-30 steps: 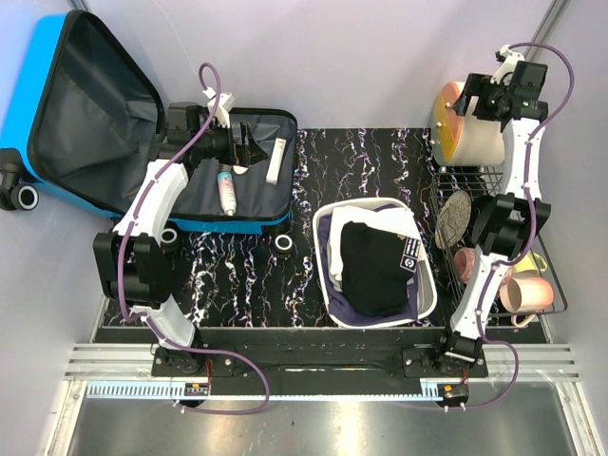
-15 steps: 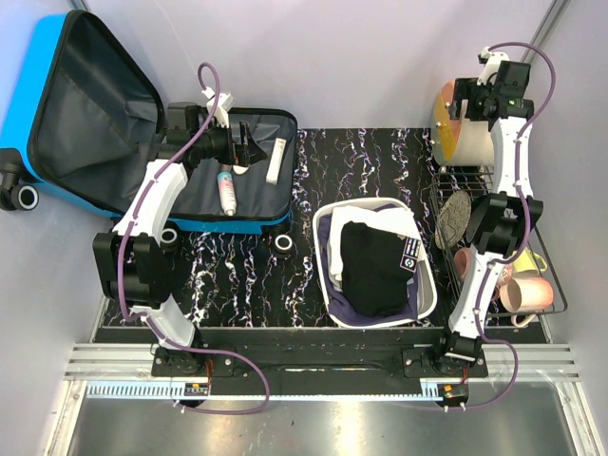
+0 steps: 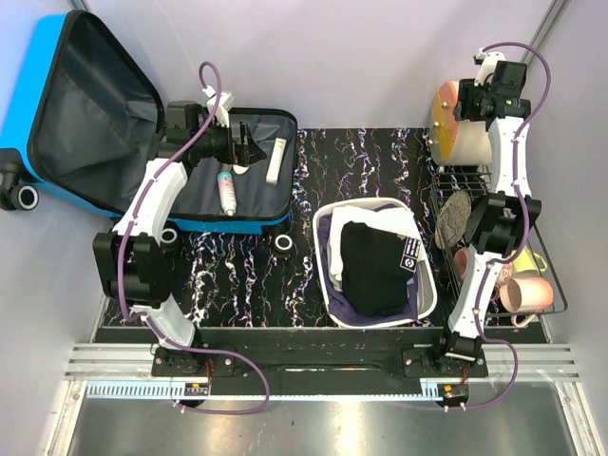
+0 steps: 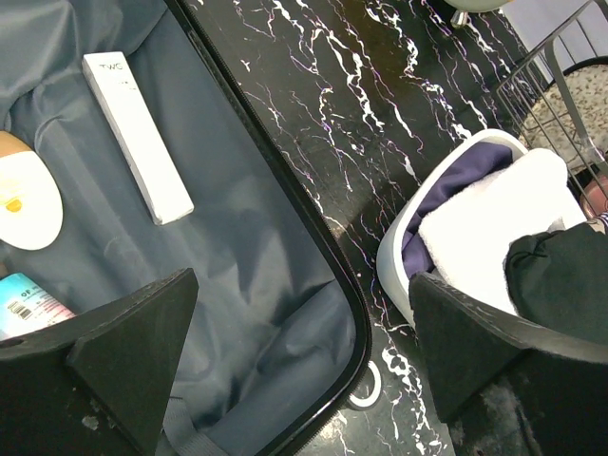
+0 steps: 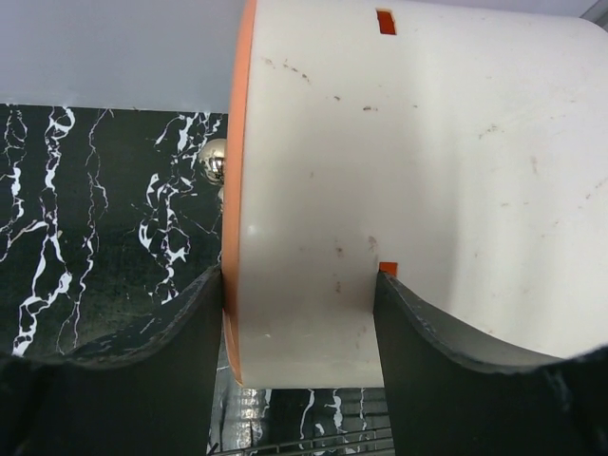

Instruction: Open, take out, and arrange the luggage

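So, quick update from me. The luggage [image 3: 95, 104] is sitting open at the far left corner of the table [image 3: 237, 275], with its lid tipping back off the left edge and the grey lining showing. My left gripper [image 3: 249, 150] is hovering over the shallow half lying flat on the table, jaws spread wide apart and not touching anything. Under it, a long white box [image 4: 138, 133] and a small bottle [image 3: 227, 193] are lying on the lining.

Over at the far right corner, my right gripper [image 5: 299, 275] is reaching up to a cream drawer cabinet with an orange and yellow front, a finger sitting on either side of its front end. Honestly I can't tell whether I'm actually squeezing it or just flanking it. The cabinet is resting at the far end of a wire rack [image 3: 551, 285] along the right edge. A white basin [image 3: 429, 285] of folded clothes is sitting mid-table, closer to the near edge.
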